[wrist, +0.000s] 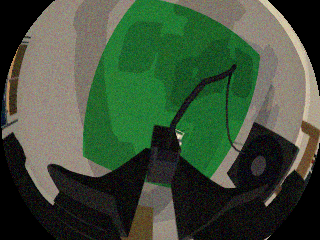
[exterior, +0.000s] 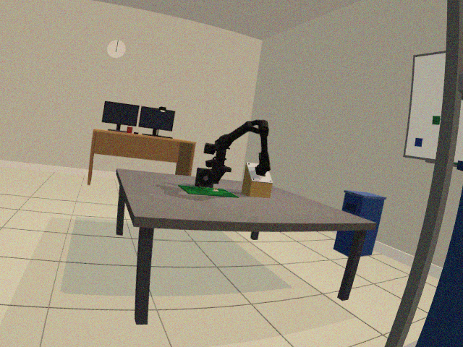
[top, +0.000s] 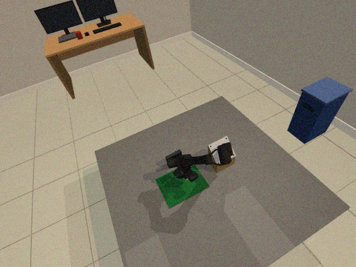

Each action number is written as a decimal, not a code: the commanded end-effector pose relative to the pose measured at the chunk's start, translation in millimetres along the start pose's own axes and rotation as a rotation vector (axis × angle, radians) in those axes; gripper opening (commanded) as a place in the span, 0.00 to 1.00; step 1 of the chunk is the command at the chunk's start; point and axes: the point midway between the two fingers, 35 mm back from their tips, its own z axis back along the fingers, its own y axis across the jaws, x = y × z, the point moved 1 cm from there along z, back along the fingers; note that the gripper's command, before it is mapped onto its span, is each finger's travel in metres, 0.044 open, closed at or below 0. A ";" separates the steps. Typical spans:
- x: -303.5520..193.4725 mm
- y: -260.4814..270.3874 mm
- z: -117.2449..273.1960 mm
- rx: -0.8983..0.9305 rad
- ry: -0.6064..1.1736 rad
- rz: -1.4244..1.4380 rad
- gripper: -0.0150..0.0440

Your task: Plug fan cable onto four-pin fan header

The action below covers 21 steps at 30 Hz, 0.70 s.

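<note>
The green board [top: 183,191] [exterior: 221,193] [wrist: 132,95] lies on the table. My gripper [wrist: 160,155] is shut on the black plug [wrist: 163,145], which sits between the fingertips over the board. The black cable [wrist: 188,104] runs up from the plug, bends, and leads down to the fan. The white four-pin header [wrist: 179,135] [exterior: 215,189] shows just beside the plug's right edge in the wrist view, partly hidden by it. The plug is beside or above the header, not seen on its pins; its exact height is unclear. The black fan [top: 173,157] [exterior: 203,176] [wrist: 260,162] stands beside the board.
The arm's base sits on a wooden block [top: 226,167] [exterior: 257,189] with a white top, close to the board. The grey table [top: 258,183] [exterior: 299,207] carries everything. A desk with monitors and a blue bin [top: 310,120] [exterior: 364,212] stand away from the table.
</note>
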 end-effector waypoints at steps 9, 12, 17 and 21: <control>-14.7 -19.2 -2.8 0.000 0.005 -0.265 0.25; -14.7 -19.2 -2.8 0.000 0.005 -0.265 0.25; -17.1 -19.1 -1.6 0.000 0.005 -0.267 0.25; -19.4 -19.0 -0.3 0.000 0.005 -0.270 0.25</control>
